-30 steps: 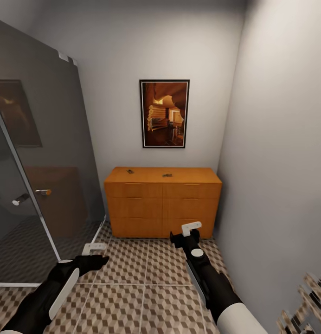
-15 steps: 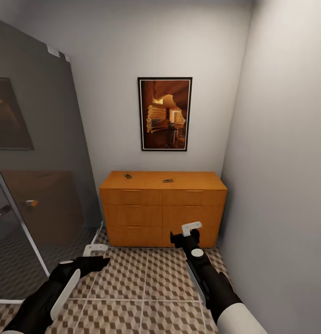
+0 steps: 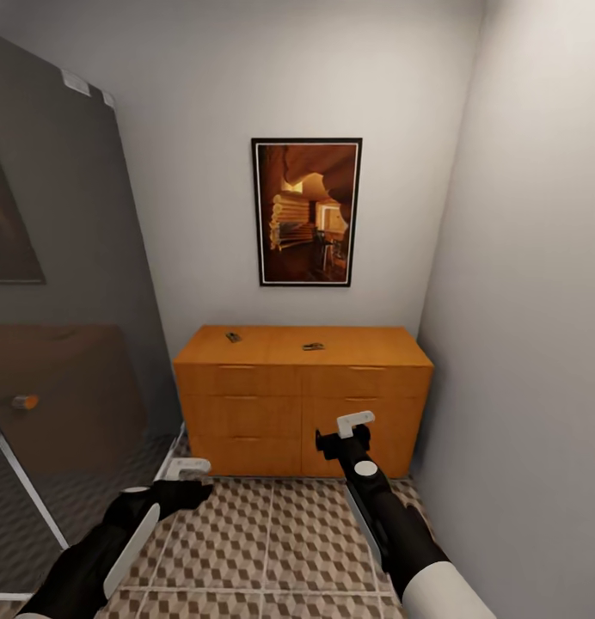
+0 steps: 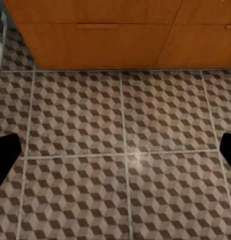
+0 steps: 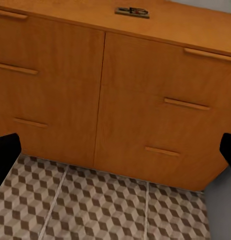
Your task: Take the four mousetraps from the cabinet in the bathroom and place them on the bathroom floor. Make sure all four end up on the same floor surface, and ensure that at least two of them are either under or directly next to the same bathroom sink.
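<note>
I see the bathroom floor of brown, beige and white cube-patterned tiles running up to the orange-brown wooden cabinet. On its flat top lie two small tan mousetraps, well apart; my right wrist view shows one with its long axis along the cabinet's front edge. My left claw and right claw both hang spread wide, empty, above the tiles.

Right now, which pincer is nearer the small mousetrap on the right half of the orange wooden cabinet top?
Right. The right pincer is almost directly below the mousetrap, before the cabinet front; the left pincer is lower, far left.
</note>
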{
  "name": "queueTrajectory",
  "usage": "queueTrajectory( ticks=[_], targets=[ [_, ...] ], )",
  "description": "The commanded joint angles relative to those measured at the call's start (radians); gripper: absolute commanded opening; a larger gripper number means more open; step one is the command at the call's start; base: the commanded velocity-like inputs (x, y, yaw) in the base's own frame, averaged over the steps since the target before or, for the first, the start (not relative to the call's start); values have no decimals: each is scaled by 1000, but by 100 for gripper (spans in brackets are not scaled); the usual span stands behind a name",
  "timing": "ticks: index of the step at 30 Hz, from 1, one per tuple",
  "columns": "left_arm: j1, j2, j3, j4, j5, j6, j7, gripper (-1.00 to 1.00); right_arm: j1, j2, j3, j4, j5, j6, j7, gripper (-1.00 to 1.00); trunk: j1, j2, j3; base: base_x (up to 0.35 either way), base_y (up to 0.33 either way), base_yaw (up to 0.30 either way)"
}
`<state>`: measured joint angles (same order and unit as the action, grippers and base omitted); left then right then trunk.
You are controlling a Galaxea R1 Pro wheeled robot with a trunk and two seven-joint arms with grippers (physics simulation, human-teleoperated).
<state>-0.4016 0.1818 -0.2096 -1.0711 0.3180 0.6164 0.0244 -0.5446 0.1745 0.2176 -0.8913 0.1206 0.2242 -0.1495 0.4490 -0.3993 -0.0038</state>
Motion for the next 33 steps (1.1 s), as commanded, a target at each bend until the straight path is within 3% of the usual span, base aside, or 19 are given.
queueTrajectory(
  ticks=[1, 12, 26, 33],
  targets=[
    [0, 1, -12, 0, 4, 4, 3, 100, 0, 0, 2, -1, 11, 9, -4, 100, 1, -1, 0, 327, 0, 0],
    [0, 1, -31, -1, 4, 1, 2, 100, 0, 0, 1, 1, 10, 8, 0, 100, 1, -1, 0, 267, 0, 0],
    [0, 1, -40, 1, 4, -4, -1, 100, 0, 0, 2, 2, 9, -21, 4, 100, 1, -1, 0, 25, 0, 0],
    [0, 1, -73, 1, 4, -6, -2, 100, 0, 0, 2, 6, 6, -26, 5, 100, 1, -1, 0, 1, 0, 0]
  ],
)
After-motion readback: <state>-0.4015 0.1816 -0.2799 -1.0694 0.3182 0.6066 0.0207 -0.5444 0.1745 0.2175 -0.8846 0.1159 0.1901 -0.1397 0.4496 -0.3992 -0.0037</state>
